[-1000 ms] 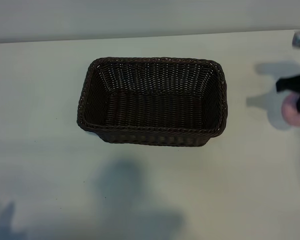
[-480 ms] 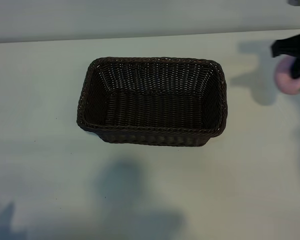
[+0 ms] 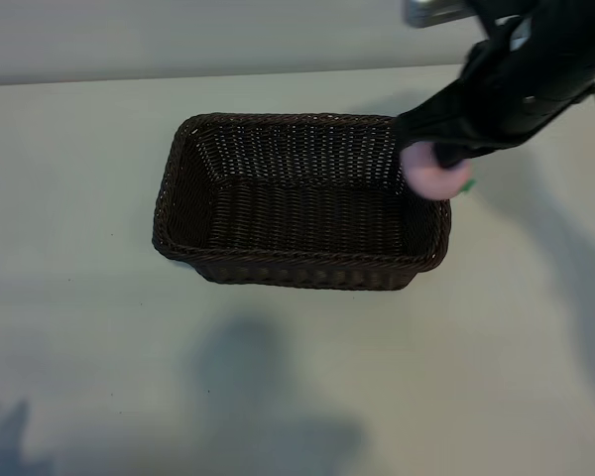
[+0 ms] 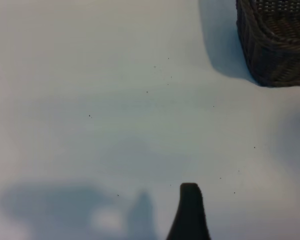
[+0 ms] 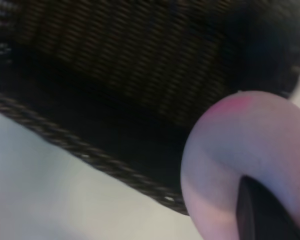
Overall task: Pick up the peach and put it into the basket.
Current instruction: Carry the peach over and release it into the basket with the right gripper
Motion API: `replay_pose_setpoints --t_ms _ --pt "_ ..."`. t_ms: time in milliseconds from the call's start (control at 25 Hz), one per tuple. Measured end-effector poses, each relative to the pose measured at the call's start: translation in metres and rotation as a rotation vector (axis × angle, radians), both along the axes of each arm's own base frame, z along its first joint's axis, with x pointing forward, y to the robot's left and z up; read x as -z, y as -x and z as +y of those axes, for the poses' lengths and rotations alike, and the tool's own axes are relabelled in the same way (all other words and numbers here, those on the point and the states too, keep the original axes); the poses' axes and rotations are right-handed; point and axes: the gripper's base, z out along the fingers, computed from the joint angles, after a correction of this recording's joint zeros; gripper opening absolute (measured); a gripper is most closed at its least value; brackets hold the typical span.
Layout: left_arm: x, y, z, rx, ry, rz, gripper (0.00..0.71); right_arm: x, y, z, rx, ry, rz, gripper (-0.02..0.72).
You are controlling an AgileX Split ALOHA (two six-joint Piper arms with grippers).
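White table (image 3: pixel 79 297) — right fingers (image 3: pixel 438 159), clamped on peach (image 3: pixel 428 177), now moved over basket (image 3: pixel 278 270) rim.

The basket (image 3: pixel 300 201) sits on the counter (image 3: pixel 79 297), near the middle in the exterior view. The right claw (image 3: pixel 438 159) comes in from the upper right and hangs over the right end of the basket. The peach (image 3: pixel 431 176) is in the right claw, up in the air, just above the basket's right rim. In the left wrist view, the left claw (image 4: pixel 189 212) is over bare counter, well apart from a corner of the basket.
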Motion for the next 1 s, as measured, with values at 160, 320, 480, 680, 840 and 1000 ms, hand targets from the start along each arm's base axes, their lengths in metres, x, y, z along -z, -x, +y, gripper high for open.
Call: replay_pose_setpoints --t_ms 160,320,480,680,840,1000 --pt "0.000 0.000 0.000 0.000 0.000 0.000 0.587 0.014 -0.012 0.021 -0.037 0.016 0.034 0.045" --pt "0.000 0.000 0.000 0.000 0.000 0.000 0.587 0.026 -0.030 0.035 -0.050 0.025 0.052 0.045" --pt "0.000 0.000 0.000 -0.001 0.001 0.000 0.587 0.046 -0.045 0.042 -0.052 0.042 0.074 0.045" --pt "0.000 0.000 0.000 -0.001 0.002 0.000 0.587 0.080 -0.057 0.049 -0.047 0.054 0.121 0.045" --pt "0.000 0.000 0.000 -0.001 0.002 0.000 0.587 0.101 -0.062 0.052 -0.048 0.062 0.155 0.045" --pt "0.000 0.000 0.000 -0.001 0.002 0.000 0.587 0.102 -0.063 0.053 -0.065 0.063 0.148 0.058"
